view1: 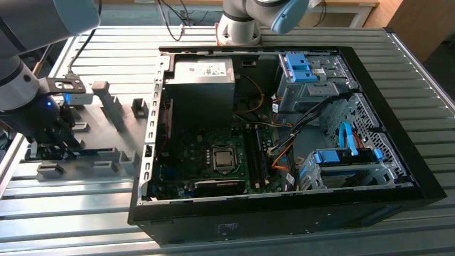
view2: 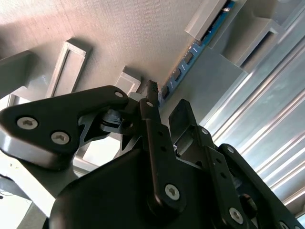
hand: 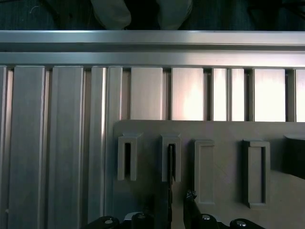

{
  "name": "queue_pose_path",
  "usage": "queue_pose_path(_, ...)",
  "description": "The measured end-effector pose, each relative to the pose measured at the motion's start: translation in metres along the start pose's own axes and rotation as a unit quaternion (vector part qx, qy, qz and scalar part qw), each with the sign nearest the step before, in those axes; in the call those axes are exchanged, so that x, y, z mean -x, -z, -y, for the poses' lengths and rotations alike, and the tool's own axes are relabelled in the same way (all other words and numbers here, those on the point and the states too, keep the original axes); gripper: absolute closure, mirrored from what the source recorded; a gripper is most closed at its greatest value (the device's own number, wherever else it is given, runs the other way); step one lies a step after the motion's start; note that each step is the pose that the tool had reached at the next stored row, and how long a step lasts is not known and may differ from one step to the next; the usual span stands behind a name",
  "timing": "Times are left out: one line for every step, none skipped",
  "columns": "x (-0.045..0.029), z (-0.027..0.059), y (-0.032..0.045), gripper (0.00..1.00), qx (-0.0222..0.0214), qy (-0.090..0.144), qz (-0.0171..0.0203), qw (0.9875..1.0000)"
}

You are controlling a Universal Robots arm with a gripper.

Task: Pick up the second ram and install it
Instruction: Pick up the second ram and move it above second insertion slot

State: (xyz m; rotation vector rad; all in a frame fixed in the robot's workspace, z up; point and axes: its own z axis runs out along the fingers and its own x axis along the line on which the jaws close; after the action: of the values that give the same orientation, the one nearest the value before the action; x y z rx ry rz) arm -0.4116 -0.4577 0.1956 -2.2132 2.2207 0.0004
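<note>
Ribbed aluminium bench (view1: 71, 224) carries an open computer case (view1: 427, 184) with its motherboard (view1: 186, 154) exposed, and a grey slotted holder (view1: 106, 125) towards the exterior view's left. The second ram (view1: 96, 151) stands on edge in that holder, close beside the case. The arm's fingers (view2: 155, 129) are down at the holder, spread apart on either side of the stick's (view2: 193, 50) end. In the first wrist view a gap shows between the stick (hand: 170, 162) and one finger.
</note>
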Motion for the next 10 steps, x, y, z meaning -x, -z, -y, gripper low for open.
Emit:
queue_pose_path(0.0000,0.0000,-0.0002,0.63,0.0001,0.000,0.0000,1.0000)
queue_pose_path(0.0000,0.0000,-0.0005,0.63,0.0000,0.000,0.0000,1.0000)
queue_pose_path(0.0000,0.0000,-0.0007,0.64,0.0000,0.000,0.0000,1.0000)
queue_pose_path(0.0000,0.0000,-0.0007,0.64,0.0001,0.000,0.0000,1.0000)
queue_pose_path(0.0000,0.0000,-0.0009,0.71,0.0000,0.000,0.0000,1.0000)
queue_pose_path(0.0000,0.0000,-0.0009,0.71,0.0000,0.000,0.0000,1.0000)
queue_pose_path(0.0000,0.0000,-0.0011,0.71,0.0000,0.000,0.0000,1.0000)
queue_pose_path(0.0000,0.0000,-0.0014,0.71,-0.0001,0.000,0.0001,1.0000)
queue_pose_path(0.0000,0.0000,-0.0016,0.71,0.0000,0.000,0.0000,1.0000)
queue_pose_path(0.0000,0.0001,-0.0021,0.71,0.0000,0.000,0.0001,1.0000)
